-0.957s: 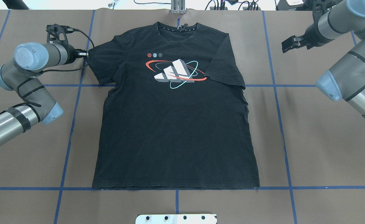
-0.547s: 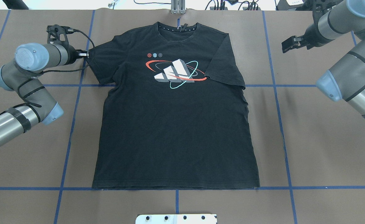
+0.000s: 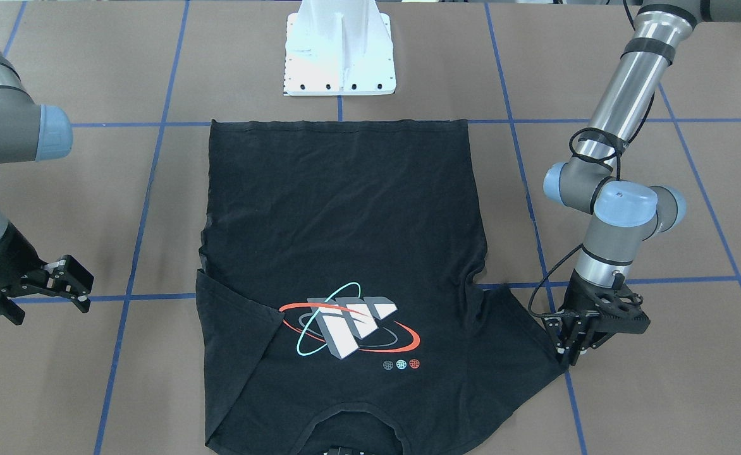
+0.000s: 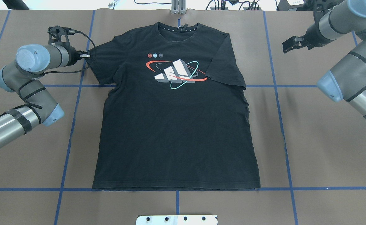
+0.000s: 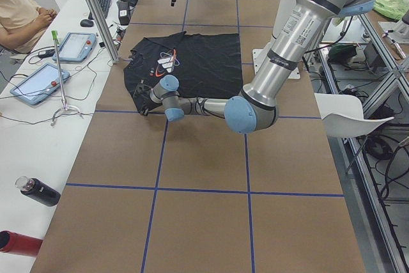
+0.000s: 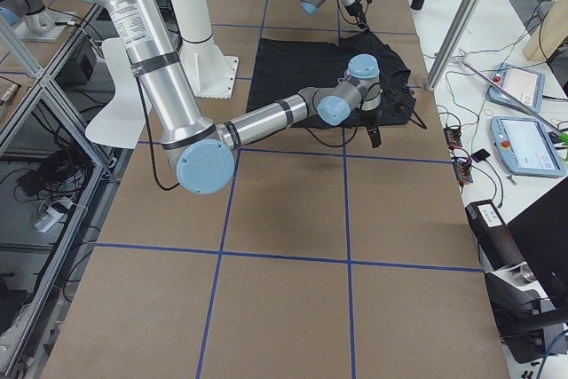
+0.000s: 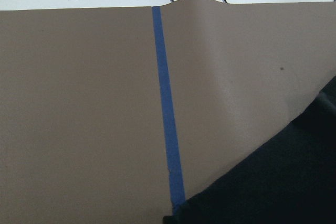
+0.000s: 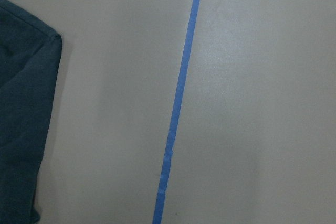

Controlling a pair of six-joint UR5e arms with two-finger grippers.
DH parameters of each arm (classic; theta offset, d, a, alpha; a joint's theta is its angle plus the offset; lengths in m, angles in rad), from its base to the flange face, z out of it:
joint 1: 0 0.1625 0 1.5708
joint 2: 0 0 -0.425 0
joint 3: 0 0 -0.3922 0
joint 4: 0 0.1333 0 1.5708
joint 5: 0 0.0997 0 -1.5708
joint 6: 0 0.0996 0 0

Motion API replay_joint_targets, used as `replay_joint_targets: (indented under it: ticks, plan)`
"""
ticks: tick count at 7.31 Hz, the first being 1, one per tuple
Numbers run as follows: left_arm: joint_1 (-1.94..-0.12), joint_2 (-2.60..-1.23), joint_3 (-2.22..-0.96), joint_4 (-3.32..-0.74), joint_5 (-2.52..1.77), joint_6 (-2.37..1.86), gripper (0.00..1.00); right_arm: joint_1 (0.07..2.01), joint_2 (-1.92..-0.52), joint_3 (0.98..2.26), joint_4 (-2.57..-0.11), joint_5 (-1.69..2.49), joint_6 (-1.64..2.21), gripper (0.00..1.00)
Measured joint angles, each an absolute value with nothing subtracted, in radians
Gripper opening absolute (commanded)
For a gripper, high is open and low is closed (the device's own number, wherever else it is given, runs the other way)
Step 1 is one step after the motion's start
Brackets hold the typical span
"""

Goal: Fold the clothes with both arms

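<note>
On the brown table gridded with blue tape, the T-shirt is laid flat, one sleeve pinched by the left gripper, the right gripper held spread.

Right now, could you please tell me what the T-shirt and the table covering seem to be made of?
T-shirt: soft matte knit fabric, probably cotton; it lies limp with fine wrinkles. Table covering: matte brown sheet, possibly paper; its far edge ripples upward.
</note>
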State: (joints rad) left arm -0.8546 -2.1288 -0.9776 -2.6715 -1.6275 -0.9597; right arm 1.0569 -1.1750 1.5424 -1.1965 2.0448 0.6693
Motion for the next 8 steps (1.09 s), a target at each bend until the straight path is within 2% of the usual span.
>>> replay_joint_targets:
  ticks: [2,4,8]
  plan:
    - [-0.859,-2.124,-1.000,-2.670,-1.628,-0.956,0.00,1.057,-1.174,1.543,-1.197,2.045,0.670,0.99]
    - [-0.866,-2.121,-1.073,-2.633,-1.629,-0.952,0.00,1.057,-1.174,1.543,-1.197,2.045,0.671,1.00]
    - [-0.815,-2.194,-1.293,-2.262,-1.625,-1.109,0.00,1.057,-1.173,1.545,-1.197,2.045,0.679,1.00]
